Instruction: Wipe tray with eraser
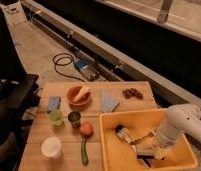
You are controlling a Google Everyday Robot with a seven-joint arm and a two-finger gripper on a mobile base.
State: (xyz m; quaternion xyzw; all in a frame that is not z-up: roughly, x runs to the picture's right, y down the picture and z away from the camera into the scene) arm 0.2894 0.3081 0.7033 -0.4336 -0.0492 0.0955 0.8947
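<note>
The tray [125,116] is a large yellow-orange bin on the right part of the wooden table [44,135]. My white arm [180,125] reaches into it from the right. The gripper [155,149] is low inside the tray, near its front right. The eraser [146,150] shows as a pale block with a dark part, right at the gripper's tip on the tray floor. A black-handled brush with white bristles [124,133] lies in the tray to the left of the gripper.
Left of the tray stand an orange bowl with food [78,95], a light blue block [109,101], a green cup [56,117], a metal cup [74,118], an orange fruit [86,129], a green vegetable [84,150] and a white cup [51,147]. A cable [64,62] lies on the floor behind.
</note>
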